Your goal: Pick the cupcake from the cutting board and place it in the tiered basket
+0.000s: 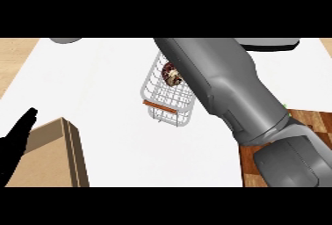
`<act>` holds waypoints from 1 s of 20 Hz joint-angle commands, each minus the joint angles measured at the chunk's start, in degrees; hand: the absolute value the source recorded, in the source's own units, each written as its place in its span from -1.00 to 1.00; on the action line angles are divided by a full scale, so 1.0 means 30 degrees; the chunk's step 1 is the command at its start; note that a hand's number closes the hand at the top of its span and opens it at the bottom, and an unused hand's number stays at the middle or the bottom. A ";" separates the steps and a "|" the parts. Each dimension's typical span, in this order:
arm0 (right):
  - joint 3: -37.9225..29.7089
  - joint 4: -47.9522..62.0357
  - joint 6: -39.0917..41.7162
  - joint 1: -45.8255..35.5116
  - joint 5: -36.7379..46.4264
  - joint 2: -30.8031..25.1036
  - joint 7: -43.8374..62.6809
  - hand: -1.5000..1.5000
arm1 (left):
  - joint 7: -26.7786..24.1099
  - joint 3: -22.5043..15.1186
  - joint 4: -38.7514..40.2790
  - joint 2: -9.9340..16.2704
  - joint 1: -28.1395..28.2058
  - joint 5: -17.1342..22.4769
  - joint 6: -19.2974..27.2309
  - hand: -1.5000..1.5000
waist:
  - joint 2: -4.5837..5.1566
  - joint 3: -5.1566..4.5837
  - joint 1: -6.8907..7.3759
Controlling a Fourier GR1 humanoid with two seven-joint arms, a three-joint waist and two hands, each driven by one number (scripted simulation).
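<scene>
While the right forearm (pixel 227 88) hides its hand, the cupcake (pixel 172 74) lies in the tiered basket (pixel 165 94); left hand (pixel 16 140) open.

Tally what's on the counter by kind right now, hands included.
Cupcake: 1, in the basket
Tiered basket: 1
Cutting board: 1
Wooden box: 1
Hands in view: 1, the left hand
Grey objects at the far edge: 2
Total: 7
</scene>
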 commanded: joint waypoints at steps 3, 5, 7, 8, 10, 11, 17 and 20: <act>-0.1457 0.0667 -0.1215 0.1077 -0.0913 0.0114 0.3307 -1.00 | -0.0471 -0.0645 0.2068 -0.0977 -0.0533 -0.1221 0.0740 0.00 | 0.0141 -0.0418 -0.0511; -0.1503 0.0491 -0.1643 0.0938 -0.0722 -0.0167 0.2900 -1.00 | -0.0609 -0.0357 0.2205 -0.0731 -0.0175 -0.1182 0.0386 0.00 | 0.0123 -0.0414 -0.0384; -0.1421 -0.0486 -0.2593 0.1323 -0.0609 -0.0043 0.2499 -1.00 | -0.0550 -0.0230 0.2233 -0.0794 -0.0321 -0.1060 0.0298 0.00 | 0.0025 -0.0401 -0.0586; -0.1463 -0.0746 -0.2350 0.0611 -0.0553 -0.0024 0.2626 -1.00 | -0.0716 -0.0548 0.1551 -0.1270 0.0461 -0.1552 0.0648 0.00 | -0.0005 -0.0401 -0.0430; -0.1192 -0.1289 -0.3463 0.0656 -0.0135 0.0103 0.2696 -1.00 | -0.1220 0.0337 0.3082 -0.0679 -0.0449 -0.1024 0.0194 0.00 | 0.0041 -0.0426 -0.0641; -0.1501 -0.1654 -0.3764 -0.0293 -0.0111 -0.0119 0.3075 -1.00 | -0.0649 0.0300 0.2084 -0.0410 -0.0285 -0.0836 -0.0058 0.00 | 0.0027 -0.0415 -0.0470; -0.2590 -0.3754 -0.5690 -0.0672 0.0305 -0.1691 0.4776 -1.00 | -0.0391 0.0914 0.1761 -0.0469 0.0615 -0.0447 -0.0115 0.00 | -0.0213 -0.0389 -0.0908; -0.3770 -0.5044 -0.6568 -0.0501 -0.0049 -0.1717 0.6053 -1.00 | -0.0343 0.0824 0.1836 -0.0836 0.0127 -0.0918 0.0507 0.00 | -0.0337 -0.0375 -0.1569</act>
